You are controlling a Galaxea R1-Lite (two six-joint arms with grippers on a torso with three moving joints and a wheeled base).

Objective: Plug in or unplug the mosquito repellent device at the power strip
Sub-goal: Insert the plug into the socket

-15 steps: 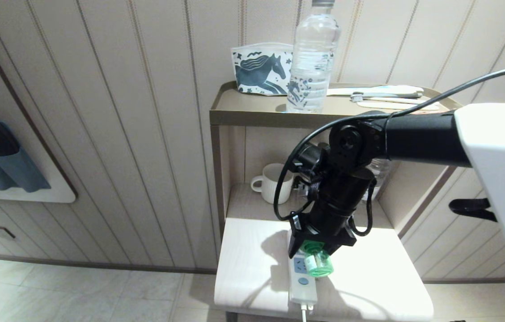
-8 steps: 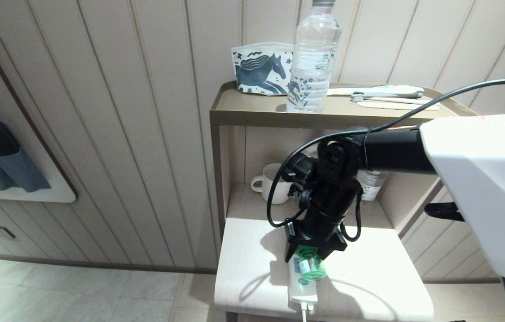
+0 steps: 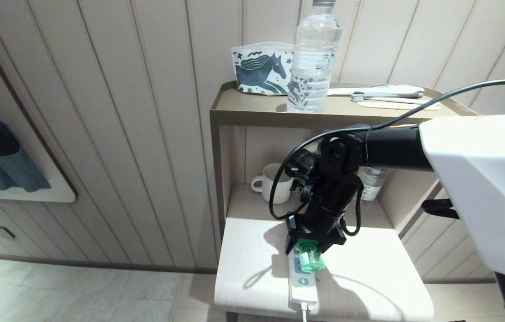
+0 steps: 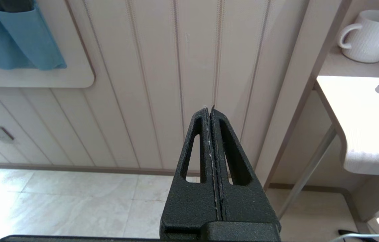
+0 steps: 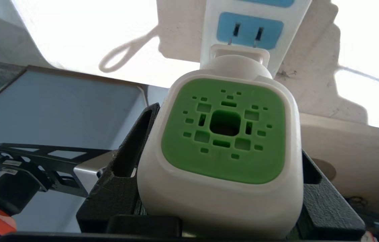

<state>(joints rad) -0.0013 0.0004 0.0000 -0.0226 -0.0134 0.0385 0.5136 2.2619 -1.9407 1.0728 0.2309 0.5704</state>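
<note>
Head view: The right arm reaches in from the right edge and bends down over the white bench (image 3: 368,277). The right gripper (image 3: 310,250) points down and pinches the mosquito repellent device (image 3: 309,258), whose green bottle sticks out toward the front edge of the bench. The device sits directly over the far half of the power strip (image 3: 302,286). The strip lies lengthwise near the middle of the bench, with its round blue button (image 3: 302,281) bare and its white cable (image 3: 303,311) leaving over the front edge. A white mug (image 3: 273,183) stands on the low shelf behind the bench. A water bottle (image 3: 312,58), a horse-print pouch (image 3: 261,69) and a toothbrush (image 3: 386,94) rest on the top shelf (image 3: 243,112).

Left wrist view: The left gripper (image 4: 211,112) hangs off to the side of the bench, facing the panelled wall (image 4: 142,84). Its fingers (image 4: 196,151) are pressed together with nothing between them.

Right wrist view: The black fingers (image 5: 132,148) clamp both sides of the device's white body. The green vented face (image 5: 224,129) fills the centre. The two metal prongs (image 5: 244,42) line up with the slots of a light-blue socket (image 5: 249,28); they are still outside, their tips just short of the slots.
</note>
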